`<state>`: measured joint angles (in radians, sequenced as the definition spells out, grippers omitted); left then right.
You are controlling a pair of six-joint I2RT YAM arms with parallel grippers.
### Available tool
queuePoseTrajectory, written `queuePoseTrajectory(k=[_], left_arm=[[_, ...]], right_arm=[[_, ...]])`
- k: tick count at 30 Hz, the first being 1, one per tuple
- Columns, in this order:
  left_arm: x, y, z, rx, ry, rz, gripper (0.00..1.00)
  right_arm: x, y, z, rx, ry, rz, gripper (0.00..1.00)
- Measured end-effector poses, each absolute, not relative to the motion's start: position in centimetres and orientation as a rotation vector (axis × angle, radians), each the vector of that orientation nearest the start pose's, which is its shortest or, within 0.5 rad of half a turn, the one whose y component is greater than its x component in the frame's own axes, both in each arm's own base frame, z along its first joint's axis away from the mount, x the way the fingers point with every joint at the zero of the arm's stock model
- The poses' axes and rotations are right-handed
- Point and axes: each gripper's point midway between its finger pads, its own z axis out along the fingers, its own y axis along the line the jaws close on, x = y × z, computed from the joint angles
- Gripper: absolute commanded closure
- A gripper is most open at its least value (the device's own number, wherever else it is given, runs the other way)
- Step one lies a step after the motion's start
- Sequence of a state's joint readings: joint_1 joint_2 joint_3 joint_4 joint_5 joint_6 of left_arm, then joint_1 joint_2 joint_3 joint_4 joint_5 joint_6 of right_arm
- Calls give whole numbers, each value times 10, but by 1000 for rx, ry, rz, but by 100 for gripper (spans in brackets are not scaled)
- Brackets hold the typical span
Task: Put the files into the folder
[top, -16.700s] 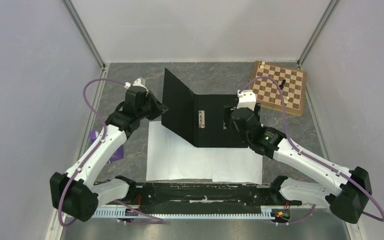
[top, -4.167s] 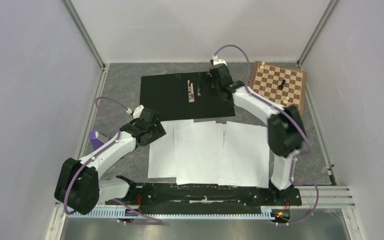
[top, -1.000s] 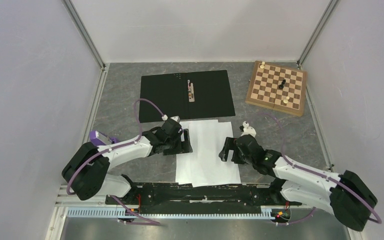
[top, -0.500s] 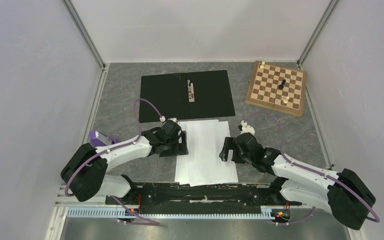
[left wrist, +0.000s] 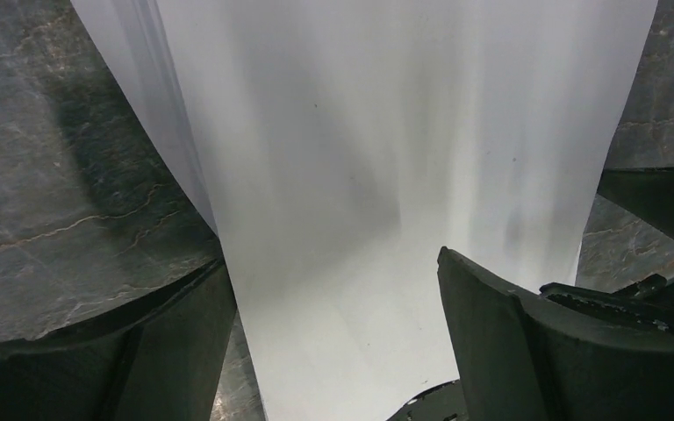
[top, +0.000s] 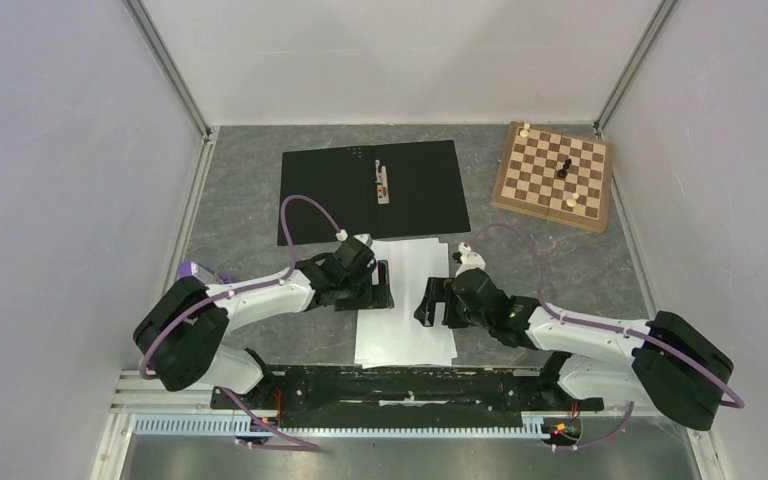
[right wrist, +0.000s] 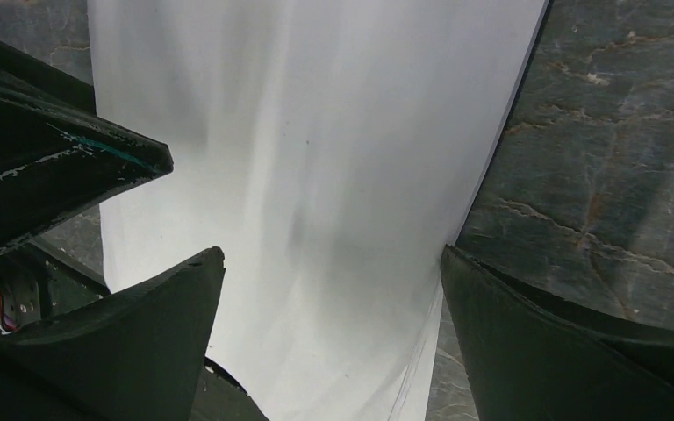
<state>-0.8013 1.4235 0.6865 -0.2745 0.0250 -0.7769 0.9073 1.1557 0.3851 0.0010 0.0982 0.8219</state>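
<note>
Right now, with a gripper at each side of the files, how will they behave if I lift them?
Probably floppy: the files look thin and seem to bow between the left gripper and right gripper. Likely light and slippery too; staggered edges in the left wrist view suggest sheets slide over each other.

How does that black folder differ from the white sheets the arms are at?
The folder is black, the files white. The folder lies spread open farther back, untouched; the files sit nearer, between the open left gripper and right gripper. The folder bears a metal clip; the files are blank. Both lie on the table.
</note>
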Motion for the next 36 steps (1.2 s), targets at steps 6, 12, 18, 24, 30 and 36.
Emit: queuePoseTrajectory(k=[6, 12, 18, 24, 30, 36], left_arm=[[190, -233, 27, 25, 2707, -484, 13], [188, -215, 23, 7, 2723, -365, 15], [189, -214, 19, 6, 2736, -334, 20], [205, -237, 19, -6, 2702, -416, 28], [209, -246, 21, -12, 2685, -466, 40], [204, -247, 20, -9, 2710, -483, 59]], right_arm=[[172, 234, 33, -52, 2460, 686, 2], [175, 221, 32, -43, 2472, 642, 2], [174, 221, 30, -71, 2472, 659, 2], [177, 239, 33, -109, 2443, 749, 2], [179, 249, 34, -129, 2428, 808, 2], [179, 259, 37, -148, 2408, 867, 2]])
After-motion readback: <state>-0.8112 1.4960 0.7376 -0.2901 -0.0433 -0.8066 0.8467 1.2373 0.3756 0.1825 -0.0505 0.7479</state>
